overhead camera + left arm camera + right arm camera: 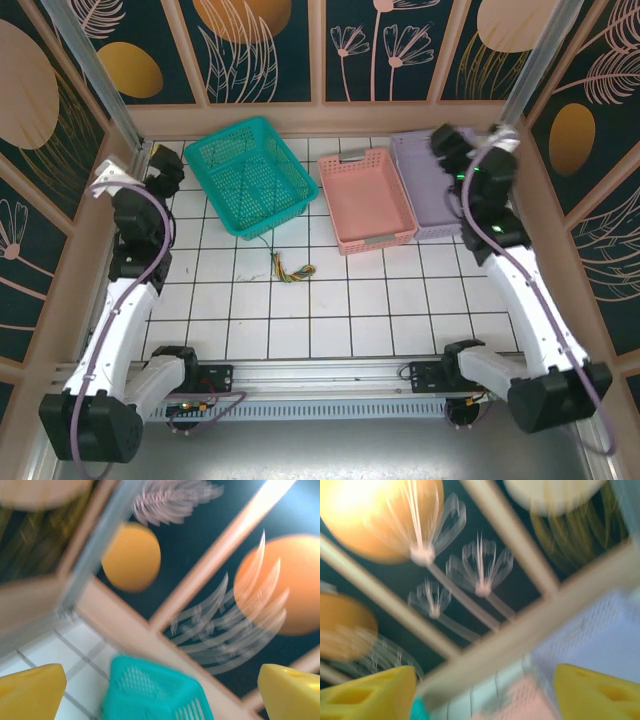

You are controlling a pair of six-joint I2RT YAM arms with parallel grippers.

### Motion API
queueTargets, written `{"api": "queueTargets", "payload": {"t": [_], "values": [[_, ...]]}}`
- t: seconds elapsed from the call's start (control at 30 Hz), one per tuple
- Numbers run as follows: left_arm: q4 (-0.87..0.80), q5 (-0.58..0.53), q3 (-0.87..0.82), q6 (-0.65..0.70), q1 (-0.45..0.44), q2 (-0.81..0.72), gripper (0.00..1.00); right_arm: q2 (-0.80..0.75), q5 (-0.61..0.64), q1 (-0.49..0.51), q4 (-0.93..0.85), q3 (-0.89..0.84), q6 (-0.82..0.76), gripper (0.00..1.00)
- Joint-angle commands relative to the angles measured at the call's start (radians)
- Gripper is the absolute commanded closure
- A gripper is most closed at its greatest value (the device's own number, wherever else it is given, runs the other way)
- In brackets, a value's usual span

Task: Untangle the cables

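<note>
The cables [291, 269] lie as a small tangled bundle of yellow, green, red and dark wires on the white tiled table, just in front of the teal basket; one dark strand runs up toward that basket. My left gripper [166, 166] hovers at the back left, far from the bundle. In the left wrist view the left gripper [161, 696] is open, its yellow fingers [30, 692] wide apart with nothing between them. My right gripper [446, 148] hangs over the lilac basket at the back right. Its yellow fingers [370, 696] also stand apart, empty, so the right gripper [485, 697] is open.
A teal basket [212, 195], a pink basket [375, 240] and a lilac basket [405, 178] stand in a row at the back. Patterned walls enclose the table on three sides. Both wrist views are motion-blurred; the teal basket [150, 690] and lilac basket [592, 640] show below the fingers.
</note>
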Motion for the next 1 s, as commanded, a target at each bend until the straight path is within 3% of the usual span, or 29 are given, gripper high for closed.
{"api": "queueTargets", "payload": {"t": [0.0,0.07,0.13,0.23,0.4,0.67,0.97], "values": [[-0.448,0.185,0.050,-0.184,-0.128,0.055,0.05,0.100,-0.001,0.275,-0.477,-0.013,0.306,0.37],[-0.558,0.209,0.016,-0.237,-0.225,0.021,0.10,0.148,-0.057,0.404,-0.478,-0.023,0.479,0.44],[-0.628,0.272,-0.048,-0.283,-0.257,-0.040,0.13,0.250,-0.141,0.483,-0.510,0.018,0.635,0.44],[-0.685,0.373,-0.136,-0.290,-0.259,-0.159,0.19,0.446,-0.228,0.549,-0.547,0.149,0.736,0.41],[-0.813,0.395,-0.144,-0.227,-0.259,-0.261,0.21,0.694,-0.248,0.642,-0.574,0.313,0.909,0.33],[-0.848,0.432,-0.147,-0.207,-0.260,-0.350,0.20,0.827,-0.286,0.660,-0.511,0.308,1.187,0.34],[-0.772,0.462,-0.132,-0.180,-0.260,-0.300,0.21,0.951,-0.340,0.602,-0.435,0.329,1.261,0.38]]}}
